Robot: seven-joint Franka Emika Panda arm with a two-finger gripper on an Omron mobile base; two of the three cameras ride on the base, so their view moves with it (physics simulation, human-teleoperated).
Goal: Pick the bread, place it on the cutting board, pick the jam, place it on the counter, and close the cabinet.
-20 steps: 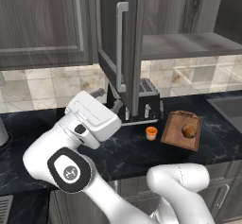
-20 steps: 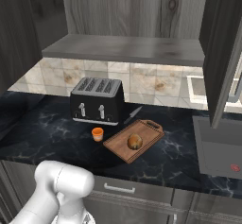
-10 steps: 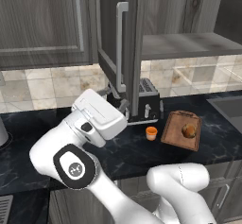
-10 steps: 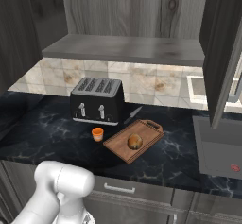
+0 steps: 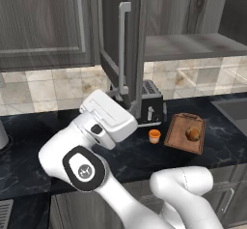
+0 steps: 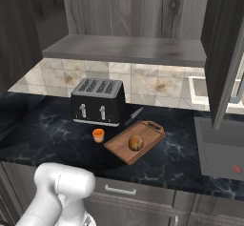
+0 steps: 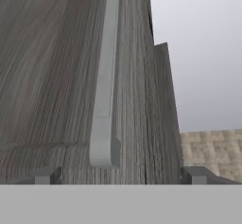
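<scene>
Cabinet (image 5: 120,44) door stands swung open above the counter (image 6: 43,139); its silver handle (image 7: 106,81) runs up between the spread fingertips (image 7: 45,176) of the gripper (image 7: 120,176), close against the panel; bread (image 6: 136,142) sits on the cutting board (image 6: 152,129); jam (image 6: 98,135) stands on the counter before the toaster (image 6: 97,101).

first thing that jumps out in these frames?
The open cabinet door swung out over the counter, with the gripper spread right at its silver handle. Below, the bread sits on the cutting board, the orange jam between board and black toaster.
</scene>
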